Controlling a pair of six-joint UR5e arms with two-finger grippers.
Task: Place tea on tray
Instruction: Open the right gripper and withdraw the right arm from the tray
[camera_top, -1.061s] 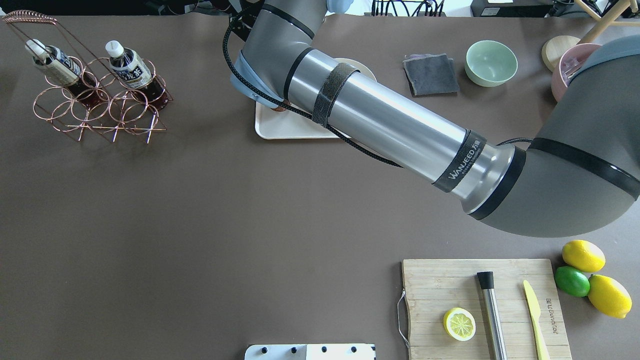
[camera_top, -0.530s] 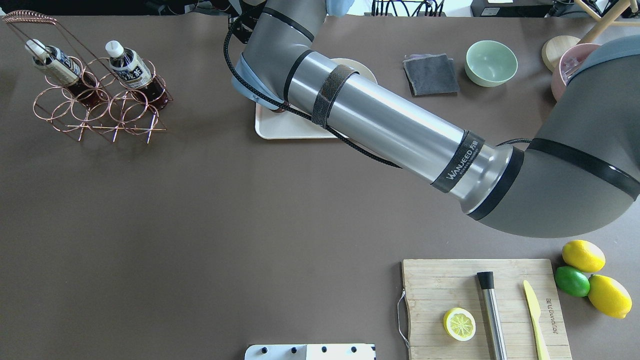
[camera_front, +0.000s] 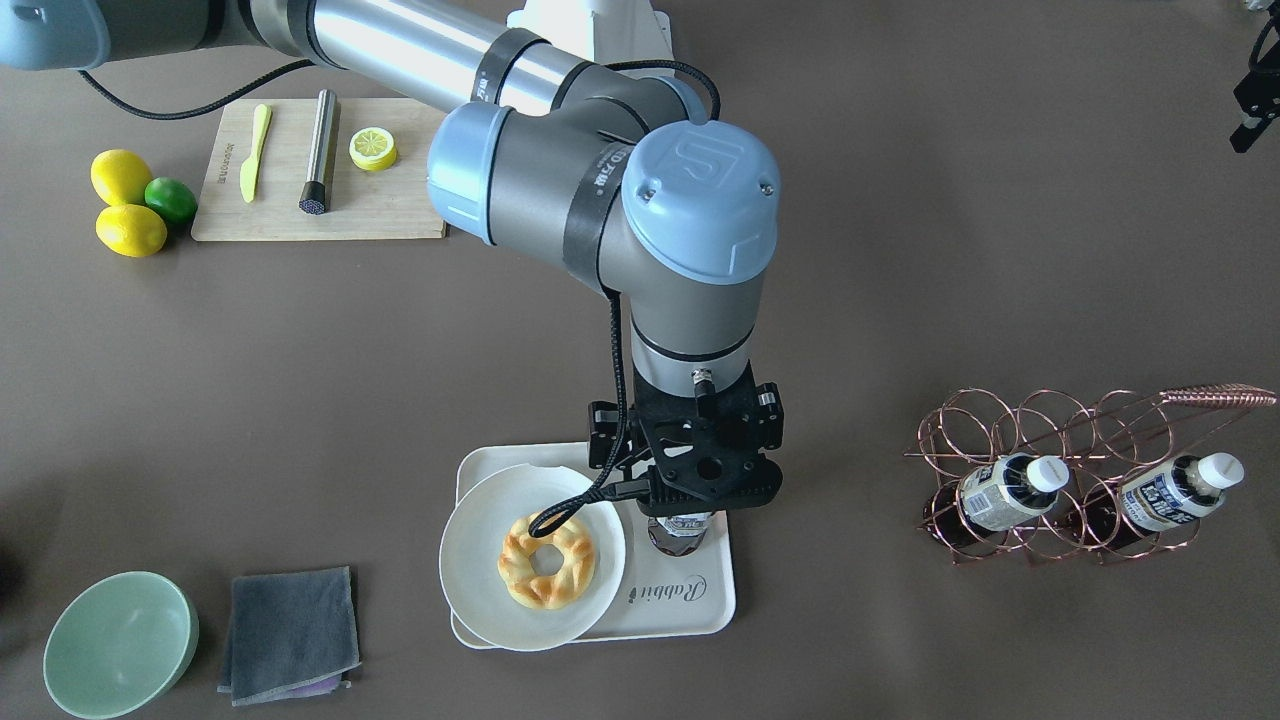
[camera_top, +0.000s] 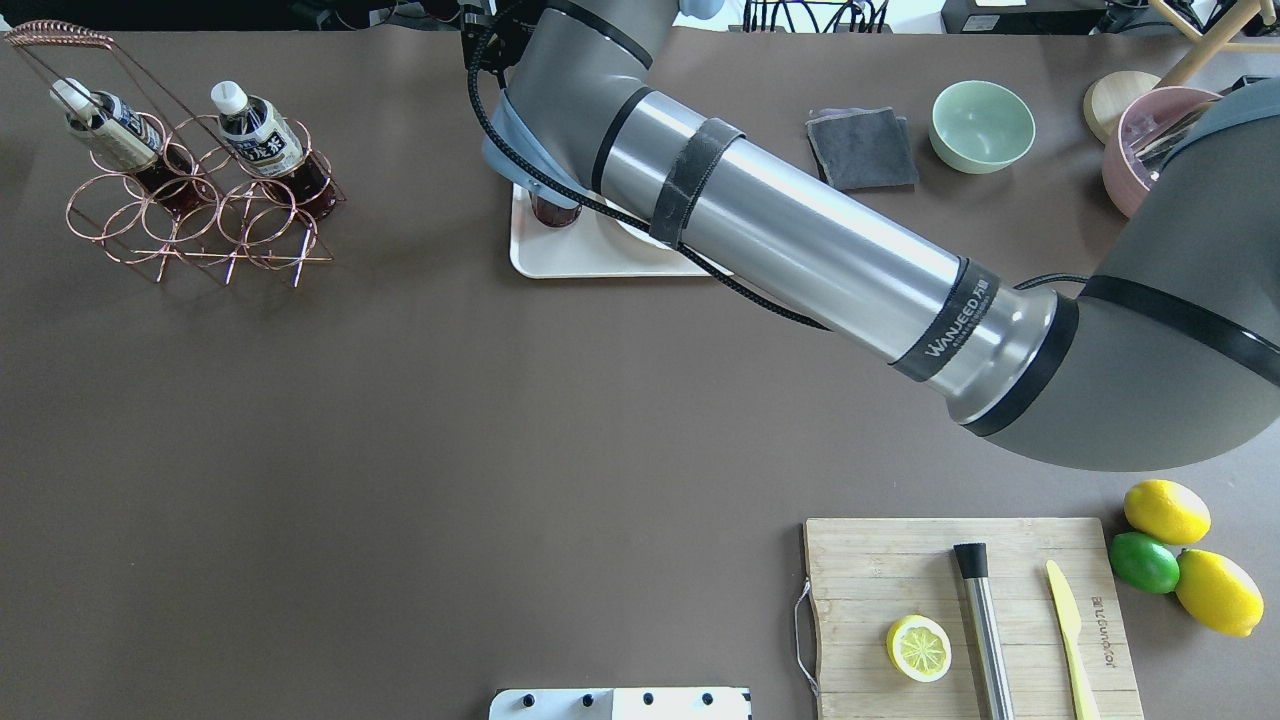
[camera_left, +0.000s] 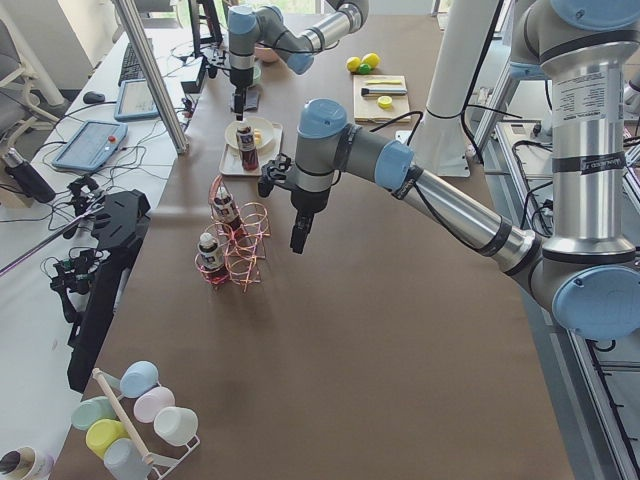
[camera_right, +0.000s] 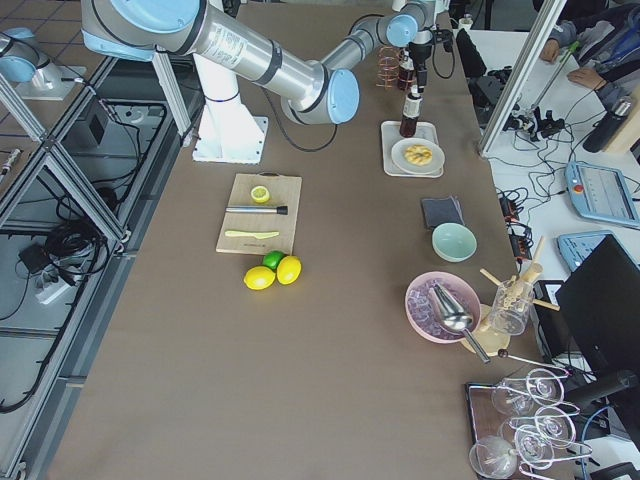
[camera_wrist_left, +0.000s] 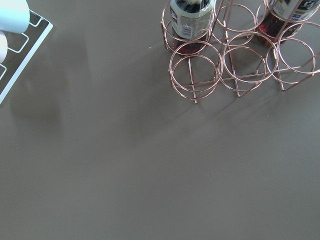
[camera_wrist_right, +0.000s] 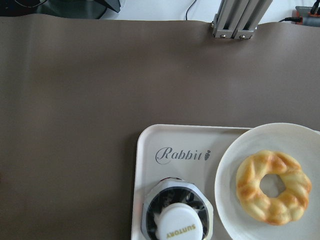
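Observation:
The tea (camera_front: 680, 528) stands upright on the tray (camera_front: 690, 600), next to the script word "Rabbit"; its base shows in the overhead view (camera_top: 553, 208) and its white cap in the right wrist view (camera_wrist_right: 177, 220). My right gripper (camera_front: 698, 490) hangs straight above the bottle, apart from it, and looks open; its fingers are hidden under its own body. My left gripper (camera_left: 298, 240) hangs over bare table beside the copper rack (camera_top: 200, 220); I cannot tell if it is open or shut. Two alike bottles (camera_top: 250, 130) (camera_top: 105, 125) lean in the rack.
A round white plate (camera_front: 475, 570) with a pastry ring (camera_front: 547, 560) takes up the tray's other half. A grey cloth (camera_top: 862, 150) and a green bowl (camera_top: 982, 125) lie beyond. A cutting board (camera_top: 870, 580) with lemon half, muddler and knife sits near right, beside lemons and a lime.
My right gripper has opened over the tray. The bottle's base, hidden under the wrist before, now shows standing on the tray. The rack and its bottles have not moved.

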